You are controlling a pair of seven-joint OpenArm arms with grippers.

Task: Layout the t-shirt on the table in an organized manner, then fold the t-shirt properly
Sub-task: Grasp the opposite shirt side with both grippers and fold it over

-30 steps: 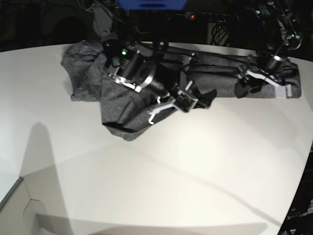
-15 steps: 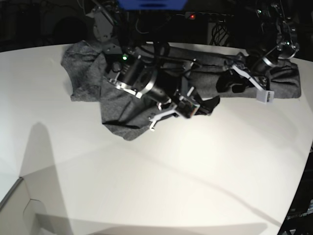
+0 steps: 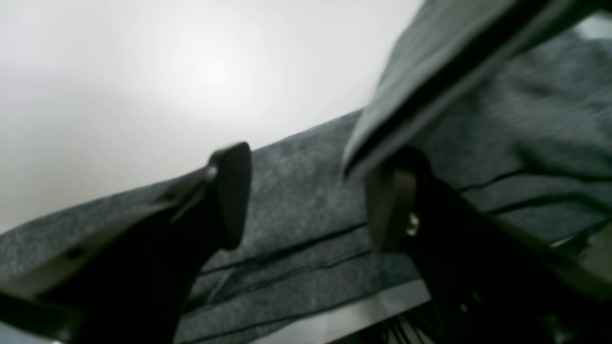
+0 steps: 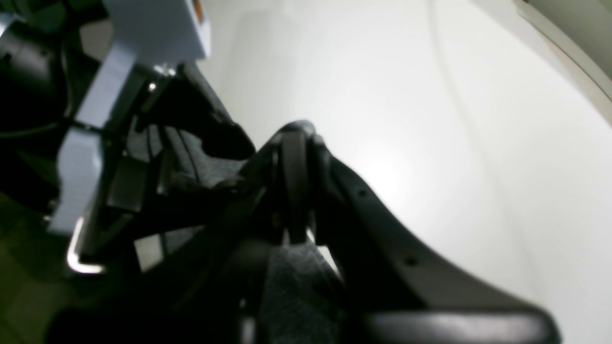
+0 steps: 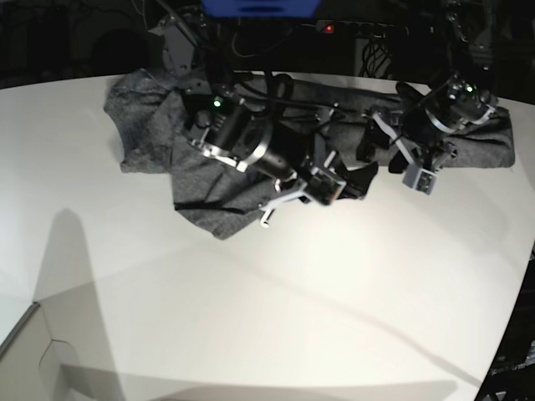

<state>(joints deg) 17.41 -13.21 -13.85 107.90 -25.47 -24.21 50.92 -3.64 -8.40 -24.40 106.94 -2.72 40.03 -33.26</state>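
The dark-grey t-shirt [image 5: 150,134] lies rumpled in a long band across the back of the white table [image 5: 251,292]. My right gripper [image 5: 347,182] is shut on a fold of the shirt near its front edge; in the right wrist view the closed fingers [image 4: 294,157] have grey fabric [image 4: 291,286] caught between them. My left gripper [image 5: 380,146] hovers over the shirt's right part with its jaws open. In the left wrist view its two fingertips [image 3: 232,191] stand apart above the cloth [image 3: 306,172] with a raised fold of the shirt reaching in between them.
Dark clutter, cables and a power strip with a red light [image 5: 328,27] line the back edge, below a blue object [image 5: 259,7]. The table's curved edge [image 5: 510,317] runs down the right side. A pale panel [image 5: 25,334] sits at the lower left.
My left gripper has left the shirt's right end and swung inward toward the middle, still open. My right gripper has shifted slightly right and to the front, pulling the pinched fold with it.
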